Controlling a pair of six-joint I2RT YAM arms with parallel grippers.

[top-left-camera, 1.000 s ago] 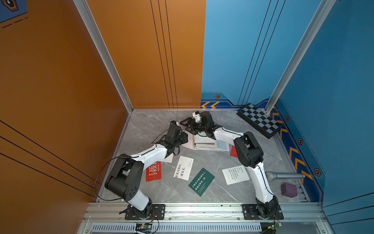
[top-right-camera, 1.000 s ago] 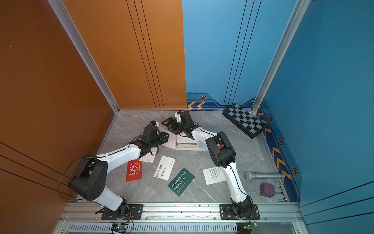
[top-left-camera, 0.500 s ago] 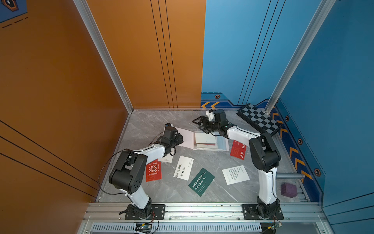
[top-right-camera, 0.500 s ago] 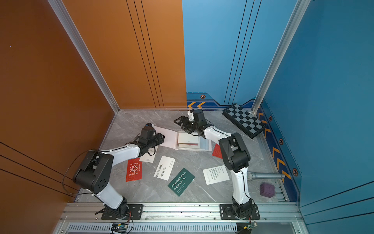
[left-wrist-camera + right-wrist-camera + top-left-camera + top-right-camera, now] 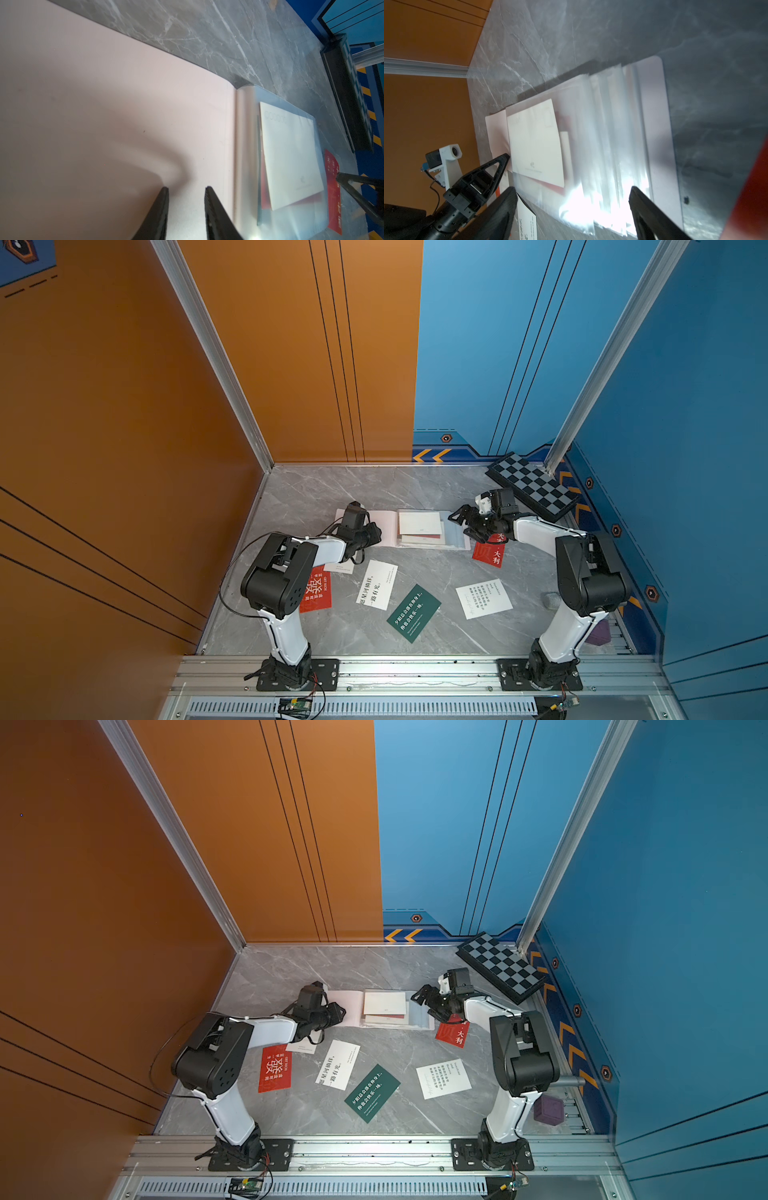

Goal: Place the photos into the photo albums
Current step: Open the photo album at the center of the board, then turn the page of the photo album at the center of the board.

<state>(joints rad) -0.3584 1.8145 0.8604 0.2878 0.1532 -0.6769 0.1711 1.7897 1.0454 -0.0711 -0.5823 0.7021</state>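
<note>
- Setting: a grey marble worktop point(image 5: 374, 489) enclosed by orange and blue walls, with a checkered board point(image 5: 532, 485) in the far right corner.
- The photo album point(image 5: 386, 526) lies open at the back centre. Its pink inner cover is toward the left arm, and its clear sleeves hold a sleeved white card point(image 5: 419, 522) over a red one.
- The left fingers point(image 5: 159, 212) are narrowly parted over the pink cover and grip nothing; whether they touch it cannot be told.
- The right fingers point(image 5: 502, 207) are spread wide and empty at the sleeves' outer edge, above a loose red card point(image 5: 490, 553).
- Loose photos nearer the arm bases — a second red card point(image 5: 318, 591), a large-print white card point(image 5: 377, 585), a dark green card point(image 5: 413, 613) and a small-print white card point(image 5: 484, 598).
</note>
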